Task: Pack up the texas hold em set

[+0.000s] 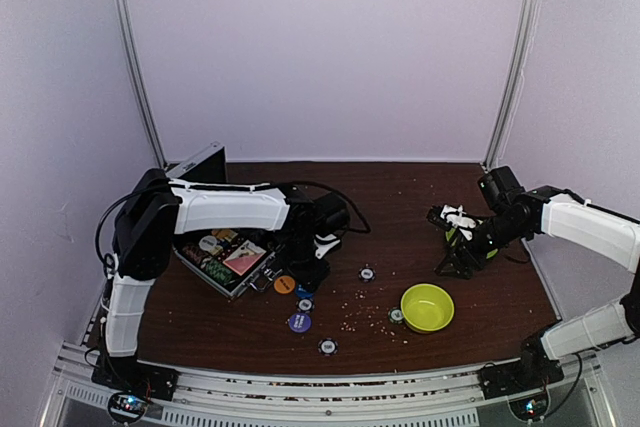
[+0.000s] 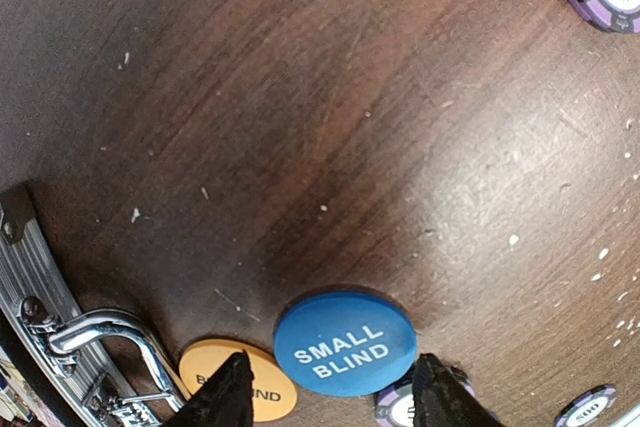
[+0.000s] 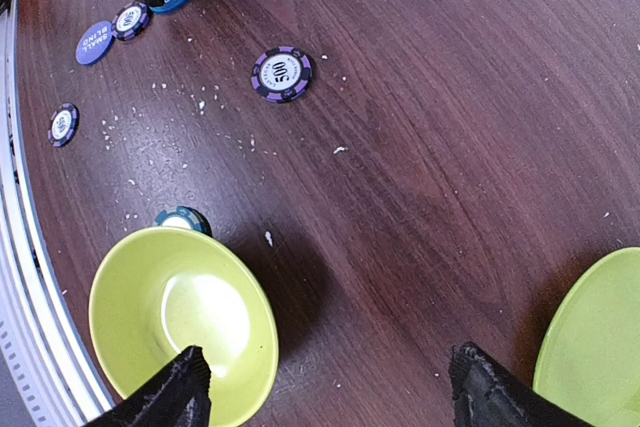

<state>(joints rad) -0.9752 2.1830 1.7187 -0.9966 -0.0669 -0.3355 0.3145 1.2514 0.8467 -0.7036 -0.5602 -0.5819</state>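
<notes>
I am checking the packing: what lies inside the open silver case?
In the top view, the case holds rows of chips, a reddish card deck and a whitish round button. The left arm covers its far part, so that cannot be seen.

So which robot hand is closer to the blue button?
Left. The left gripper sits over the blue button, fingers either side. The right gripper is far off, by a green bowl.

One open case (image 1: 225, 265). Just beside it, three round buttons (image 1: 285, 285) (orange, blue, purple). Four loose poker chips (image 1: 367, 273) lie farther from the case. Two green bowls.
</notes>
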